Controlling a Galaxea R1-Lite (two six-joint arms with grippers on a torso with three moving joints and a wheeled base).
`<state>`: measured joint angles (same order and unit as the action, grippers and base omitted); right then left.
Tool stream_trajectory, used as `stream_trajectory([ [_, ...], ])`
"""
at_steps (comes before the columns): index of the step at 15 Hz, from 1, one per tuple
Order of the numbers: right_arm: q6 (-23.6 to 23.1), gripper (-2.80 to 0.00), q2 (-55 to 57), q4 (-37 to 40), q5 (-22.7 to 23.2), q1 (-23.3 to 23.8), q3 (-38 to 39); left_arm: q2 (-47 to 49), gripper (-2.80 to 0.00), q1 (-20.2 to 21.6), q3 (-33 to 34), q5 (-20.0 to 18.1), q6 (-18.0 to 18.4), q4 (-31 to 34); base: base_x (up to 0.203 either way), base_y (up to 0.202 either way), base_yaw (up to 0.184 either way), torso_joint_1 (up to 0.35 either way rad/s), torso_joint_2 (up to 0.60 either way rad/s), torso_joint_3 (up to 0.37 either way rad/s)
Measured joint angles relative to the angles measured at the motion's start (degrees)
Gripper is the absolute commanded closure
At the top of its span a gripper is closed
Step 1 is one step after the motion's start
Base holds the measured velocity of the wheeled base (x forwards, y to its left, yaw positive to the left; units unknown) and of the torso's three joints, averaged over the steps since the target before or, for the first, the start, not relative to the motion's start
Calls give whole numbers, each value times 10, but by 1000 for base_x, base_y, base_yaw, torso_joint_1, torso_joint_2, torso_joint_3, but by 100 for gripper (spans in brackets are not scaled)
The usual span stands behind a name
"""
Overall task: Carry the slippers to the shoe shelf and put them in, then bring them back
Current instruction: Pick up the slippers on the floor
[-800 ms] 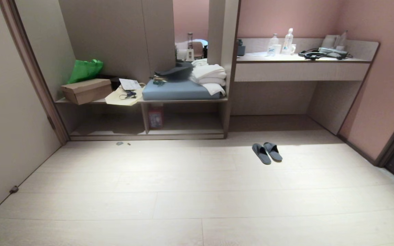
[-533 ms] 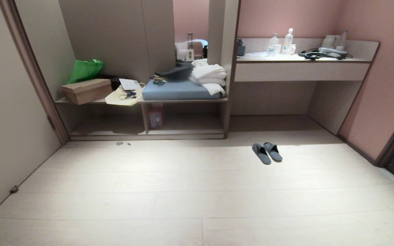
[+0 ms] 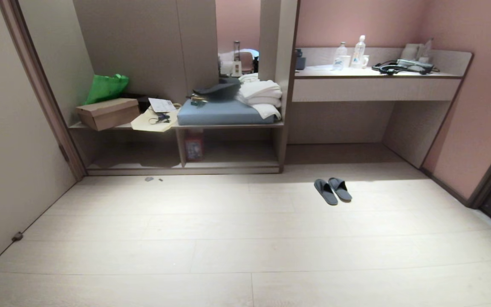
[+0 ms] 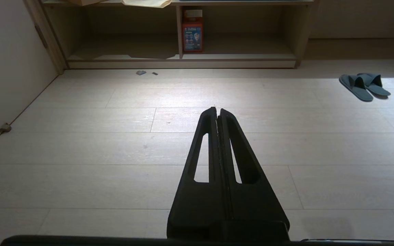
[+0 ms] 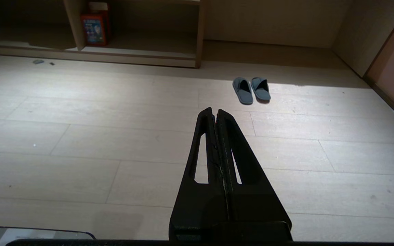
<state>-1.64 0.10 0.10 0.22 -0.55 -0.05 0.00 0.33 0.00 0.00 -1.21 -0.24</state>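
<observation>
The pair of dark grey-blue slippers [image 3: 333, 190] lies side by side on the pale floor, right of centre, just in front of the space under the desk; the slippers [image 4: 364, 86] [image 5: 251, 89] show in both wrist views too. The shoe shelf [image 3: 228, 164] is the low taupe cubby at the back, left of the slippers, with a divider panel [image 3: 180, 147]. Neither arm shows in the head view. My left gripper [image 4: 217, 110] is shut and empty above bare floor. My right gripper [image 5: 214, 111] is shut and empty too, well short of the slippers.
A red box [image 3: 194, 146] stands in the cubby beside the divider. The bench top above holds a cardboard box [image 3: 107, 113], a green bag [image 3: 105, 87], a blue cushion [image 3: 224, 113] and white towels [image 3: 260, 96]. Small scraps [image 3: 149, 179] lie before the shelf. A desk [image 3: 375, 83] stands at the right.
</observation>
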Motion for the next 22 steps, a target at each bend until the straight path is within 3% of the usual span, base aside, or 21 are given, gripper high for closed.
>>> stream_trajectory([
  [8, 2, 0, 0, 0, 0, 0, 0, 0, 0, 0, 0, 0, -2, 0, 8, 0, 1, 0, 0, 1],
  [22, 0, 0, 0, 0, 0, 0, 0, 0, 0, 0, 0, 0, -3, 0, 195, 0, 0, 2, 3, 2],
])
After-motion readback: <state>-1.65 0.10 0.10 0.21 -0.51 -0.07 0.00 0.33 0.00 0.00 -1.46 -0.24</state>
